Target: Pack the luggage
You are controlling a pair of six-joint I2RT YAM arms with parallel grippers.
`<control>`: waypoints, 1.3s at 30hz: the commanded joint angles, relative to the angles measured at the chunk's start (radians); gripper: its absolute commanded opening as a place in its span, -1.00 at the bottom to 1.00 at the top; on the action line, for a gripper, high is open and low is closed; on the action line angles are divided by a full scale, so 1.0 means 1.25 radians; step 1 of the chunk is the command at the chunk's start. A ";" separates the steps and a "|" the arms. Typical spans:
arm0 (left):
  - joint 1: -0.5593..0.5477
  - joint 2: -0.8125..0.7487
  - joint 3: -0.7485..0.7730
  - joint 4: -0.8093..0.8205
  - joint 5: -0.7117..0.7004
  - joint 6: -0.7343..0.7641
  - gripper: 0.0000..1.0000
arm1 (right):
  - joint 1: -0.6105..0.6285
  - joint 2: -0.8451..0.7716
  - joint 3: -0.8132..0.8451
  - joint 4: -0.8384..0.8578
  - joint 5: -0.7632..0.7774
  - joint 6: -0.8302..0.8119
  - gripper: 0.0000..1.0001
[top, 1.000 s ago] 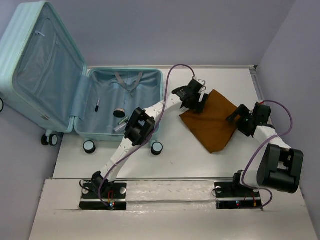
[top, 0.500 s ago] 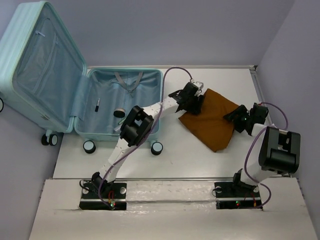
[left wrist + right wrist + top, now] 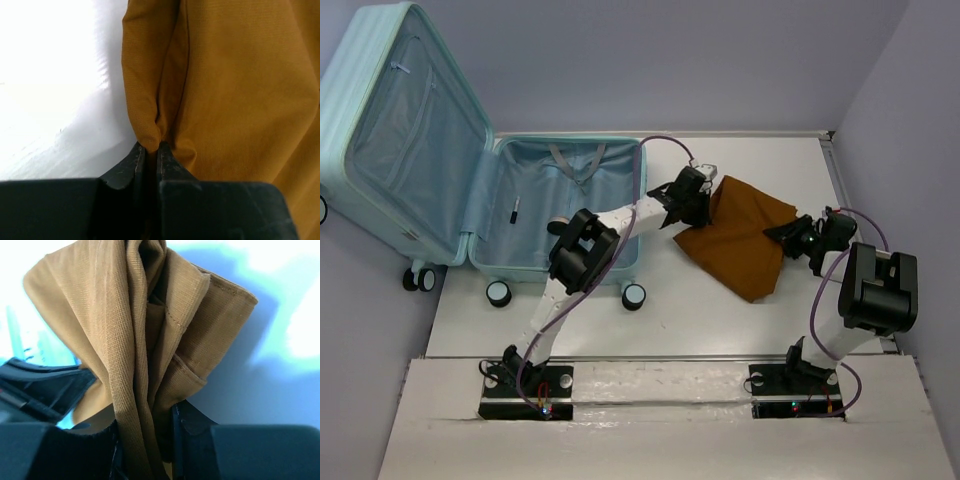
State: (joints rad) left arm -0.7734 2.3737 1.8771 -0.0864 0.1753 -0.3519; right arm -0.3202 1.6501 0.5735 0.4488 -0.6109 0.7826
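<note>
Left of the cloth (image 3: 745, 250): luggage (image 3: 530, 190) is lying open.
Left gripper (image 3: 698, 200): nearer, clamping cloth edge.
Right gripper (image 3: 790, 236): pinching folds, seemingly raised.

Bright, even light in the top view, the luggage (image 3: 380, 90) lit without glare, soft short shadows under the arms (image 3: 630, 215), wrist views blown out white on the table (image 3: 45, 75), brown cloth (image 3: 240, 90) crisp, bluish shadow behind it, bottom edges dark, soft
</note>
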 commanded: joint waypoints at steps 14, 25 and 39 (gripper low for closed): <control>0.023 -0.436 -0.168 0.018 0.018 -0.072 -0.89 | 0.225 -0.294 0.255 -0.225 -0.027 -0.022 -0.86; 0.329 -0.798 -0.364 -0.137 -0.141 -0.049 -0.89 | 0.602 0.096 0.750 -0.250 0.124 0.040 -0.86; 0.495 -1.158 -0.399 -0.323 -0.497 0.014 0.90 | 0.747 0.469 1.214 -0.500 0.145 -0.129 0.91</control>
State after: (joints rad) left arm -0.1448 1.2015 1.4288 -0.4698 -0.2844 -0.3599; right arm 0.6395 2.3329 2.0747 -0.1425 -0.4122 0.7212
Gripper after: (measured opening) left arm 0.947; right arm 0.951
